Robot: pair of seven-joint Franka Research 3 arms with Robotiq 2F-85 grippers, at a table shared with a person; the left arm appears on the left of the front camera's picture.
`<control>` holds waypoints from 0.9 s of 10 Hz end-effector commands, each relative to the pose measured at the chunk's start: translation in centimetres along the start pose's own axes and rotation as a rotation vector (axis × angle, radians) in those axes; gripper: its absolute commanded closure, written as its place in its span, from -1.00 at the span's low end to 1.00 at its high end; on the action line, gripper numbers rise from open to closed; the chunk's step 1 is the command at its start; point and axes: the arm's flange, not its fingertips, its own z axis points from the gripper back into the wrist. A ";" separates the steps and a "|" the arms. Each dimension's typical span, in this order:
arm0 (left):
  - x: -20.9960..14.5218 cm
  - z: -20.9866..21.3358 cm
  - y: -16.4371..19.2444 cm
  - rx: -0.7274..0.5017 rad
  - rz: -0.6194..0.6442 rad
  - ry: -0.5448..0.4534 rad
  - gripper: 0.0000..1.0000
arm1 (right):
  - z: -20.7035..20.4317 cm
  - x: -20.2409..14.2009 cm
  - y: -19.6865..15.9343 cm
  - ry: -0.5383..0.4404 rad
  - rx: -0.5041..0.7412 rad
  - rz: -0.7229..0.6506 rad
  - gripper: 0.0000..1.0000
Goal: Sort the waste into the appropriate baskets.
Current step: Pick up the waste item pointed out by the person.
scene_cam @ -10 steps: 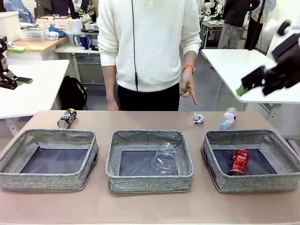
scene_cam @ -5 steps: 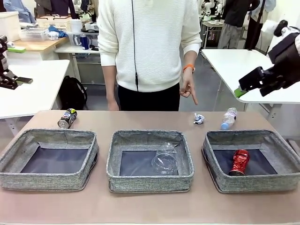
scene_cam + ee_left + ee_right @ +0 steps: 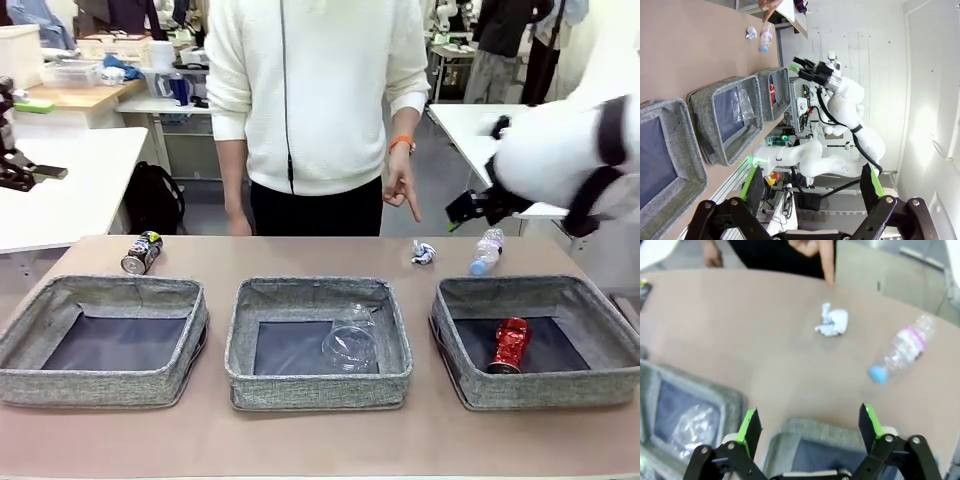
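Hovering my right gripper (image 3: 809, 421) over the desk (image 3: 300, 440), jaws spread, empty, near the small bottle (image 3: 905, 347) and paper wad (image 3: 832, 322). Red can (image 3: 510, 345) lies in the right basket (image 3: 600, 385), clear cup (image 3: 352, 340) in the middle basket (image 3: 320, 385). Left gripper (image 3: 810, 175) open too.

left basket (image 3: 100, 385), middle basket (image 3: 318, 385), right basket (image 3: 540, 392): grey woven fabric, dark blue-grey bottoms
cup (image 3: 350, 345): clear
crushed can (image 3: 511, 345): glossy red
printed can (image 3: 142, 252): dark, yellowish and pale print, silvery end
bottle (image 3: 487, 251): clear, pinkish-purple label, blue cap
paper wad (image 3: 424, 253): white
surface (image 3: 320, 440): plain pinkish brown
left tool (image 3: 811, 180): black, green pads
right tool (image 3: 810, 420): black, green pads
right arm (image 3: 560, 160): white, black bands
sweater (image 3: 320, 90): cream white, fine ribbing
wristband (image 3: 402, 143): orange
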 end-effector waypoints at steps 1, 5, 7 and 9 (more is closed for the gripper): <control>-0.2 0.1 -0.2 0.000 -0.015 0.009 -1.00 | -3.5 0.9 -0.5 -0.054 0.059 0.054 -1.00; -0.2 0.1 -0.2 0.000 -0.015 0.009 -1.00 | -4.7 0.2 0.5 0.016 0.019 0.013 -1.00; -0.2 0.1 -0.2 0.000 -0.015 0.009 -1.00 | -8.7 2.2 -0.7 0.056 0.019 0.013 -1.00; -0.2 0.1 -0.2 0.000 -0.015 0.009 -1.00 | -12.3 3.7 -3.2 0.059 0.009 -0.005 -1.00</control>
